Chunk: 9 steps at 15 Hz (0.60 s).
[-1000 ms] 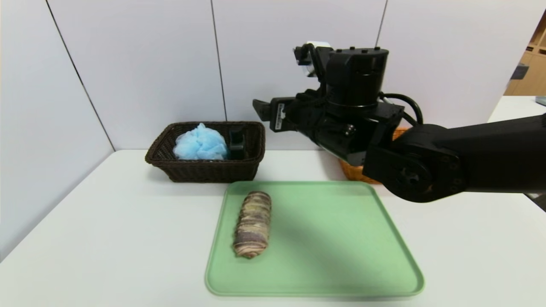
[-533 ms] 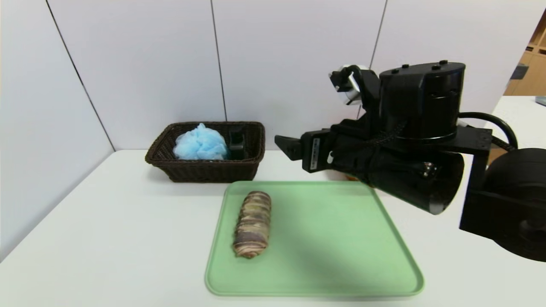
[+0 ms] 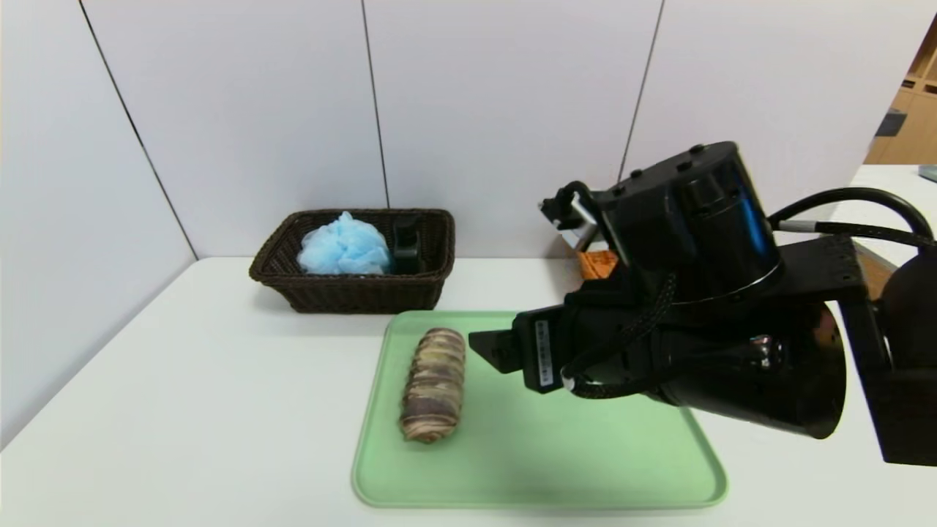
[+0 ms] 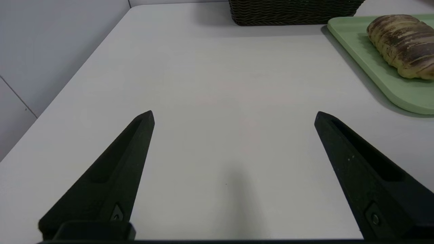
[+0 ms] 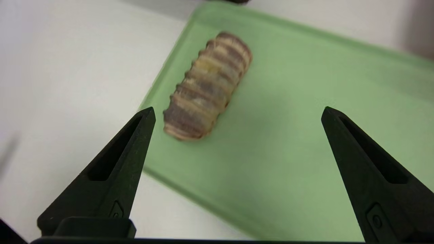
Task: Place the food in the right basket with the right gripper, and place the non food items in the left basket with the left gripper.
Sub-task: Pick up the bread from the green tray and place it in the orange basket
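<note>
The food, a marbled bread roll (image 3: 433, 384), lies on the left part of a green tray (image 3: 571, 454). My right gripper (image 3: 487, 350) hangs open just right of the roll, a little above the tray. In the right wrist view the roll (image 5: 208, 84) lies ahead of the right gripper (image 5: 238, 113), near one fingertip and not between them. The dark left basket (image 3: 351, 293) holds the blue pouf (image 3: 344, 245) and the black bottle (image 3: 406, 245). Only a sliver of the orange right basket (image 3: 599, 263) shows behind my right arm. My left gripper (image 4: 234, 115) stands open over bare table.
The white table meets a grey panelled wall at the back and left. In the left wrist view the tray's edge (image 4: 379, 79), the roll (image 4: 401, 44) and the dark basket's wall (image 4: 291, 12) lie ahead. My bulky right arm covers the tray's far right corner.
My right arm has swung down and forward from up near the orange basket to low over the tray beside the roll. Nothing else has moved.
</note>
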Each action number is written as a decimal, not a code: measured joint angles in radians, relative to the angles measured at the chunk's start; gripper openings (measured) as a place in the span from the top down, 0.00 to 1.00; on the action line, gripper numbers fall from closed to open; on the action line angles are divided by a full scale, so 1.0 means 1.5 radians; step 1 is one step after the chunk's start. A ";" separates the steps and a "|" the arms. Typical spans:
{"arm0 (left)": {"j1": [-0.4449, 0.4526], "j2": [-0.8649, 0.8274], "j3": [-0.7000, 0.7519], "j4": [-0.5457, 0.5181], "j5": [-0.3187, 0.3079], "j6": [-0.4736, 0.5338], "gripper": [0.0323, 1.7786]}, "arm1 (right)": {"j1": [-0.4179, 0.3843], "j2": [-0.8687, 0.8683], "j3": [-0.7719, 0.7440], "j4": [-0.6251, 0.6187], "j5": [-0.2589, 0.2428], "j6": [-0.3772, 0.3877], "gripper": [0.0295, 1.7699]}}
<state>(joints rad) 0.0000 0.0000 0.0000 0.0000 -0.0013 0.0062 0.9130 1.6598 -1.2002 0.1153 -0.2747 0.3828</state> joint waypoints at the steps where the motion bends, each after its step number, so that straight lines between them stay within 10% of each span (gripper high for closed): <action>1: 0.000 0.000 0.000 0.000 0.000 0.000 0.05 | 0.009 0.017 -0.023 0.037 0.000 0.023 0.04; 9: 0.000 0.000 0.000 0.000 0.000 0.000 0.05 | 0.043 0.219 -0.231 0.091 -0.037 0.161 0.04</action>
<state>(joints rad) 0.0000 0.0000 0.0000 0.0000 -0.0017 0.0062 0.9779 1.9887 -1.5462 0.2515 -0.3309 0.6245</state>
